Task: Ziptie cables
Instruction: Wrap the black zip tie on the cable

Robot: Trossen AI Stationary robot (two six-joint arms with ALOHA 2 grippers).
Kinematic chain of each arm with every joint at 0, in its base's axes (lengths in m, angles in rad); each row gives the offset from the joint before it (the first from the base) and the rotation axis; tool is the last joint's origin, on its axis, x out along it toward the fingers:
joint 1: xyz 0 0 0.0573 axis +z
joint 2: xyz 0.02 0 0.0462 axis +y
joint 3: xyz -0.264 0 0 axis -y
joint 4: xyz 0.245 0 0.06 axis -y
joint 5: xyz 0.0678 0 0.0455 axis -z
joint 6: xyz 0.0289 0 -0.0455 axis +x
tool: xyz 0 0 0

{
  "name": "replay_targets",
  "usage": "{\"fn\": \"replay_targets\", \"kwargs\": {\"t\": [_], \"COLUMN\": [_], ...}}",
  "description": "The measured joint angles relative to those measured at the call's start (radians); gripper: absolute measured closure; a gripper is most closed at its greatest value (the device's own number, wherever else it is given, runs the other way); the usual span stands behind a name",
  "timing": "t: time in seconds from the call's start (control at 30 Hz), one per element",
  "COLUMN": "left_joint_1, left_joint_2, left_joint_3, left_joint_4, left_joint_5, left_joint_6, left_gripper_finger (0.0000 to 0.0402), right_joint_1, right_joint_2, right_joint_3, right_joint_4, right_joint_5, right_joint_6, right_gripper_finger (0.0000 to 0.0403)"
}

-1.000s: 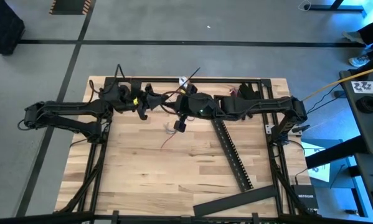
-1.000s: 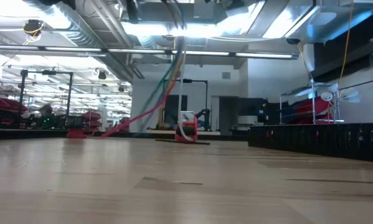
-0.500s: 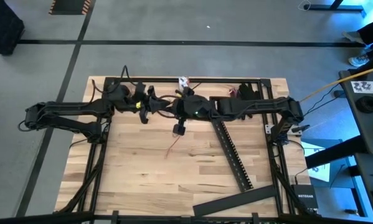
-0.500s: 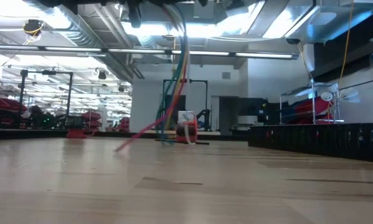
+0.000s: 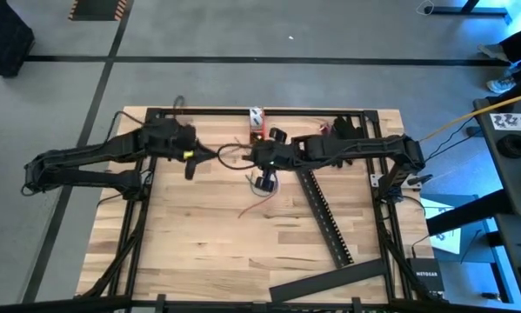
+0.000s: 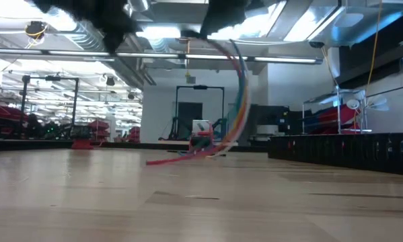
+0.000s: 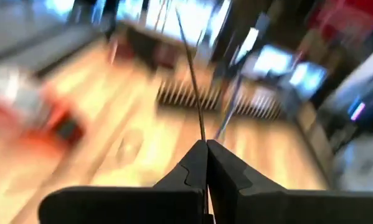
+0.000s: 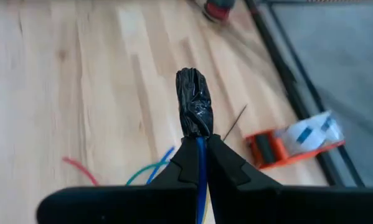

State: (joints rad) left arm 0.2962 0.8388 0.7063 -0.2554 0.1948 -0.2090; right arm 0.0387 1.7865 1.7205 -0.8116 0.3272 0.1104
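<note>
The cables are a bunch of blue, red, green and yellow wires. They arc down from my right gripper to the table, and their loose ends lie on the wood. One end of the bunch is wrapped in black tape. My right gripper is shut on the bunch, above the middle of the table's far half. My left gripper is just to its left, shut on a thin black strip. My left gripper pinches one end of the thin black strip between its two fingertips. The strip sticks straight out ahead of the fingers, clear of the table. My right gripper pinches the cables just behind their black-taped end, which sticks out past the fingertips. The fingers slant down from the table's right. A blue wire shows between them, and the rest hangs below, its ends on the table.
A red and white tape dispenser stands at the far edge, behind the grippers. A long black slotted bar lies slantwise on the right half, and a flat black bar lies near the front edge.
Both grippers have sunk and tipped downward. My left gripper has also drawn back toward the table's left. The hanging cables have swung toward the right, and now curve in an arc with their ends on the wood.
</note>
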Motion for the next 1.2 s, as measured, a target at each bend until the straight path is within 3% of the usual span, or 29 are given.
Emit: {"fn": "replay_targets", "kwargs": {"t": [0.1, 0.2, 0.43, 0.77, 0.97, 1.2], "left_joint_1": [-0.003, -0.003, -0.003, -0.004, -0.003, -0.008], "left_joint_2": [0.015, 0.033, 0.130, 0.375, 0.488, 0.489], "left_joint_3": [-0.007, -0.055, -0.180, -0.212, -0.200, -0.085], "left_joint_4": [-0.212, -0.296, -0.241, -0.192, -0.158, -0.226], "left_joint_5": [-0.028, -0.048, -0.049, -0.049, -0.041, -0.054], "left_joint_6": [0.103, 0.162, 0.177, 0.244, 0.239, 0.273], "left_gripper_finger": [0.0401, 0.0401, 0.0401, 0.0397, 0.0341, 0.0270], "right_joint_1": [0.000, 0.000, 0.002, 0.002, 0.002, 0.001], "right_joint_2": [0.003, 0.002, 0.002, 0.002, 0.002, 0.002], "right_joint_3": [-0.061, -0.137, -0.273, -0.291, -0.291, -0.291], "right_joint_4": [0.023, 0.081, 0.167, 0.199, 0.212, 0.211], "right_joint_5": [-0.033, -0.055, -0.116, -0.140, -0.146, -0.156], "right_joint_6": [0.036, 0.080, 0.174, 0.199, 0.199, 0.188], "right_gripper_finger": [0.0393, 0.0393, 0.0393, 0.0393, 0.0393, 0.0393]}}
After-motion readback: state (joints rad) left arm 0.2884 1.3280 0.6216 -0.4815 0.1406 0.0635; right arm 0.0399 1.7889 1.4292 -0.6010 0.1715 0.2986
